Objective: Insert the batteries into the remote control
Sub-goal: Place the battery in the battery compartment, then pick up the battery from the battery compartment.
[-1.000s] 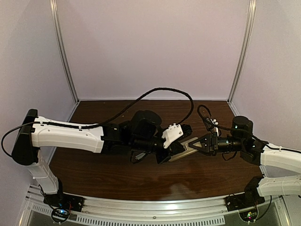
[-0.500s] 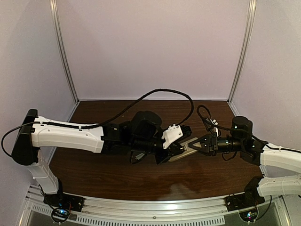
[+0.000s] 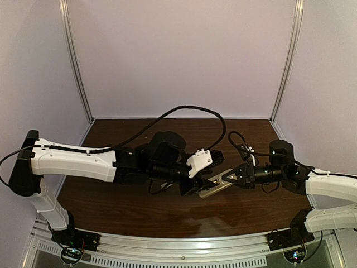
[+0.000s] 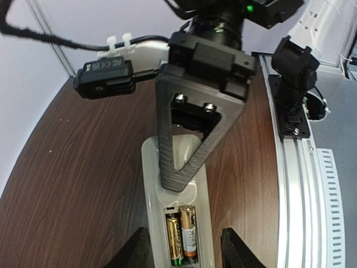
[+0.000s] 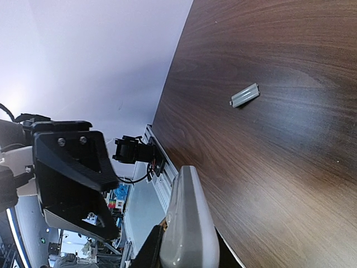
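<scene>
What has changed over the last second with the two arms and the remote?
The left end effector opened; its fingers now stand apart on either side of the remote control. Both end effectors and the remote control shifted slightly left and toward the near edge. Unchanged: the right end effector still grips the remote control. Both batteries lie in its compartment.

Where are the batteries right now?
Left wrist view: the batteries lie side by side in the remote control's open compartment, between the left gripper's fingertips.
</scene>
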Robot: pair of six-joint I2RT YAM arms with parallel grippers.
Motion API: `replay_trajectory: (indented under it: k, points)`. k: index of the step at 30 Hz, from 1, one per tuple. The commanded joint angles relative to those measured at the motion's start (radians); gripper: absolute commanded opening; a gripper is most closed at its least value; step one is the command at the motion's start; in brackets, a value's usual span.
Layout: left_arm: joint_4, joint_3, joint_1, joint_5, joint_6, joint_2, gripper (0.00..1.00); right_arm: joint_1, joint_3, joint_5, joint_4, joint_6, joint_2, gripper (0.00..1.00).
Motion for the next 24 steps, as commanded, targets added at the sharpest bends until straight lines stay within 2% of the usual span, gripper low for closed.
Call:
replay_trajectory:
  k: [1,4,8,12,24]
  points:
    - [0.054,-0.099,0.002,0.107,0.144,-0.135,0.45,0.007,0.028,-0.035,-0.066,-0.062,0.032,0.0]
    - [0.027,-0.154,0.003,0.194,0.306,-0.181,0.44,0.009,0.041,-0.06,-0.126,-0.109,0.043,0.0]
    - [-0.027,-0.195,0.001,0.283,0.452,-0.207,0.43,0.016,0.056,-0.12,-0.152,-0.132,0.066,0.0]
    - [-0.098,-0.175,-0.035,0.231,0.56,-0.189,0.39,0.037,0.081,-0.151,-0.172,-0.152,0.097,0.0]
    - [-0.115,-0.099,-0.076,0.144,0.624,-0.096,0.25,0.141,0.125,-0.155,-0.142,-0.135,0.173,0.0]
